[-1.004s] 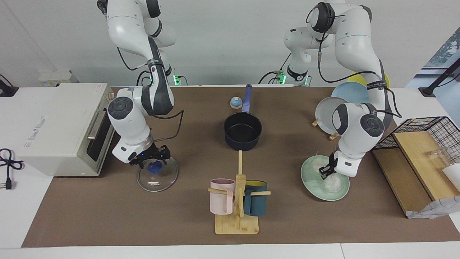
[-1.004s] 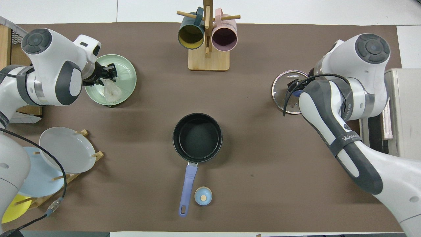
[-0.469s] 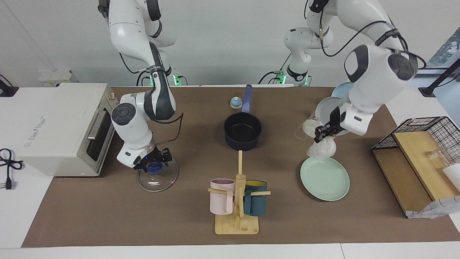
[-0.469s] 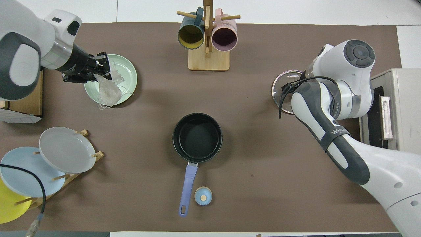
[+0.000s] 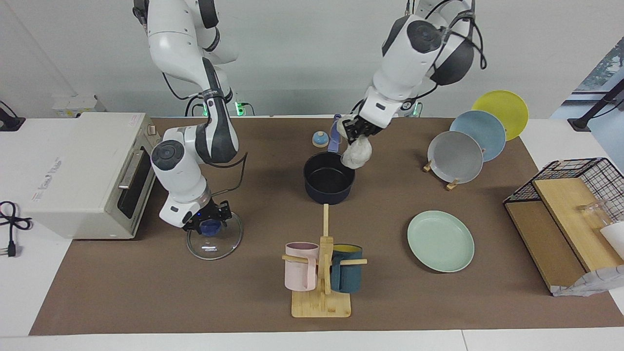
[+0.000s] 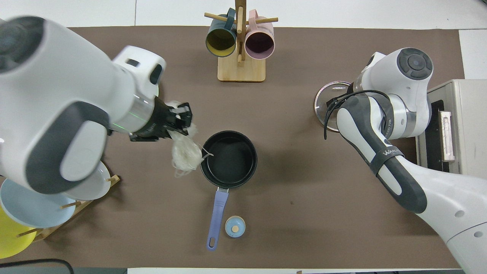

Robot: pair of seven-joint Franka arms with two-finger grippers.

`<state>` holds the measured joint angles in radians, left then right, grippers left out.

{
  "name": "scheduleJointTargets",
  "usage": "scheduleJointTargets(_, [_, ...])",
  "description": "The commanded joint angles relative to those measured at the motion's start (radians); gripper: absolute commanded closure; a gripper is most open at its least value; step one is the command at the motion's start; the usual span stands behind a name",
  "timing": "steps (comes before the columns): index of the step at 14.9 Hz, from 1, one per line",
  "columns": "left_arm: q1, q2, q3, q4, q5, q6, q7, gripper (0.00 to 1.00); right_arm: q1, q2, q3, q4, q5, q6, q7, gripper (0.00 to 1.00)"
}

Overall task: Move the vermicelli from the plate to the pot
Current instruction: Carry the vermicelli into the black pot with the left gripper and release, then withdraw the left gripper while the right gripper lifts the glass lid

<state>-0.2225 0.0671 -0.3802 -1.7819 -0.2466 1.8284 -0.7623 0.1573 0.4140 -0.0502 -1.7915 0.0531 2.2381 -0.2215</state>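
Observation:
My left gripper point(image 5: 357, 129) is shut on the whitish vermicelli point(image 5: 356, 153) and holds the clump in the air over the pot's rim, at the side toward the left arm's end. In the overhead view the left gripper point(image 6: 183, 120) and the hanging vermicelli point(image 6: 185, 154) sit just beside the pot point(image 6: 228, 159). The dark navy pot point(image 5: 329, 178) stands mid-table with nothing in it, its blue handle point(image 5: 334, 132) pointing toward the robots. The mint-green plate point(image 5: 440, 241) lies bare. My right gripper point(image 5: 208, 219) is open just over the blue knob of the glass lid point(image 5: 213, 240).
A wooden mug rack point(image 5: 321, 292) with a pink and a teal mug stands at the table's edge farthest from the robots. A plate rack with grey, blue and yellow plates point(image 5: 456, 157), a wire basket with boards point(image 5: 570, 195), a toaster oven point(image 5: 83, 170) and a small blue bell point(image 5: 320, 139) are also here.
My left gripper lifted the vermicelli off the mint plate and carried it to the pot's rim. The plate is now bare. The right arm shifted only slightly over the lid.

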Motion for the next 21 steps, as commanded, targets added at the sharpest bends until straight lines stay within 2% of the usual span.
scheduleJointTargets(1, [-0.054,-0.032,0.021,-0.164,-0.033,0.153,-0.021,1.0,-0.012,-0.014,0.006,-0.026,0.016,0.021,-0.048,0.37])
scheduleJointTargets(4, [-0.083,0.058,0.021,-0.186,-0.033,0.256,-0.034,1.0,-0.012,-0.014,0.006,-0.022,0.016,0.02,-0.055,0.44])
scheduleJointTargets(7, [-0.098,0.115,0.023,-0.218,-0.031,0.366,-0.035,1.0,-0.01,-0.014,0.006,-0.005,0.016,-0.003,-0.055,0.45])
scheduleJointTargets(9, [-0.101,0.163,0.024,-0.218,-0.028,0.419,-0.031,1.0,-0.005,-0.014,0.006,0.036,0.014,-0.061,-0.052,0.45])
scheduleJointTargets(11, [-0.097,0.174,0.024,-0.218,-0.026,0.428,-0.022,1.0,-0.001,-0.015,0.006,0.089,0.014,-0.135,-0.045,0.45])
scheduleJointTargets(12, [-0.092,0.174,0.024,-0.206,-0.002,0.416,-0.014,0.91,0.001,-0.017,0.007,0.11,0.014,-0.165,-0.042,0.45])
scheduleJointTargets(13, [-0.09,0.165,0.026,-0.196,0.033,0.398,-0.011,0.02,0.002,-0.023,0.009,0.125,0.014,-0.193,-0.039,0.47])
scheduleJointTargets(15, [-0.06,0.122,0.03,-0.118,0.047,0.239,-0.009,0.0,0.004,-0.055,0.015,0.144,0.007,-0.254,-0.033,0.55])
scheduleJointTargets(16, [-0.025,0.1,0.032,-0.047,0.05,0.116,-0.008,0.0,0.005,-0.067,0.015,0.161,0.004,-0.294,-0.033,0.58])
scheduleJointTargets(18, [0.038,0.071,0.032,0.086,0.073,-0.071,0.046,0.0,0.007,-0.093,0.013,0.19,0.001,-0.374,-0.032,0.58])
scheduleJointTargets(21, [0.193,-0.013,0.04,0.167,0.078,-0.225,0.199,0.0,0.008,-0.132,0.013,0.202,0.001,-0.437,-0.03,0.59])
